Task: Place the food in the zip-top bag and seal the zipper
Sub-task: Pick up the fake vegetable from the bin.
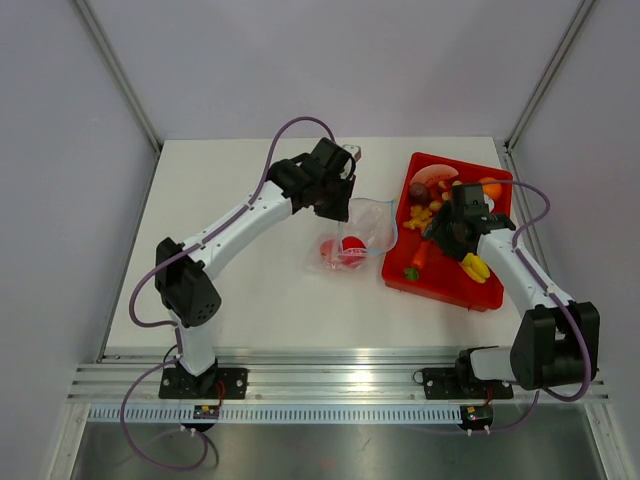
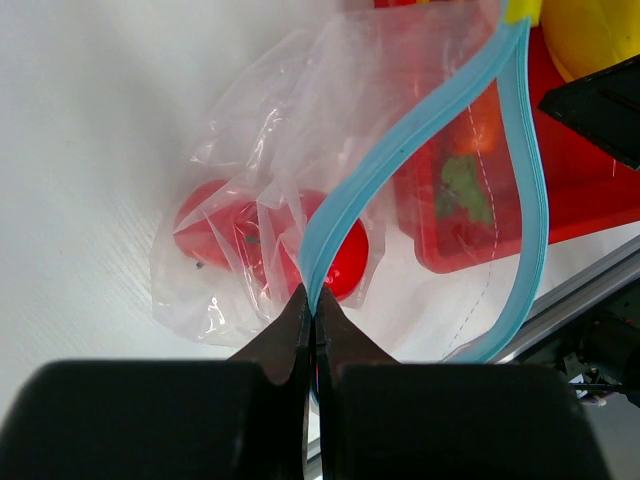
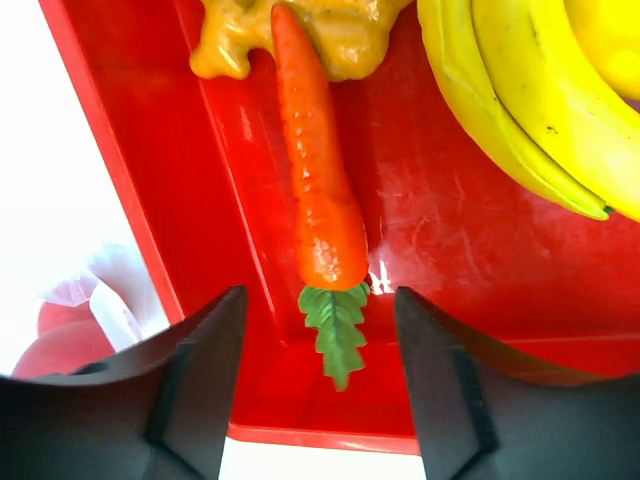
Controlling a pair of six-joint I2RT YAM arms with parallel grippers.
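Zip-top bag [image 1: 366, 226]: clear crinkly plastic, lying on the white table [image 1: 230, 200] between the two arms, just left of the red rectangular tray [image 1: 432, 286]. The mouth faces the tray and gapes in a loop. The thin light blue zipper [image 2: 396, 156] is unsealed. Two red toy balls [image 2: 345, 258] sit inside at the closed end.

Left gripper [image 2: 312, 300] is clenched on the zipper at one corner of the mouth and lifts it. That pinch looks like the only thing propping the mouth open.

The rest of the food is in the tray. An orange toy carrot [image 3: 315, 190] with green leaves lies near the tray's wall, with yellow toy bananas [image 3: 520, 110] beside it and more fruit at the far end. Right gripper [image 3: 318, 310] hangs over the carrot's leafy end with jaws spread, one on each side. It holds nothing.

Likely step: grab the carrot. Task is roughly at an early-to-middle stage.

Risks from here:
- The jaws line up on the leaves, not the body. A pinch there probably lets the carrot swing or slip out mid-transfer.
- The carrot lies close to the tray wall, so a finger could catch the wall on the way down and shove the tray into the bag.
- The carrot is long and the mouth is a narrow loop. Going in sideways, it would snag the zipper or drag the bag.
- Any tug on the bag could pull the strip out of the left pinch. The mouth would then collapse.
- Film caught in the strip would stop the seal later.
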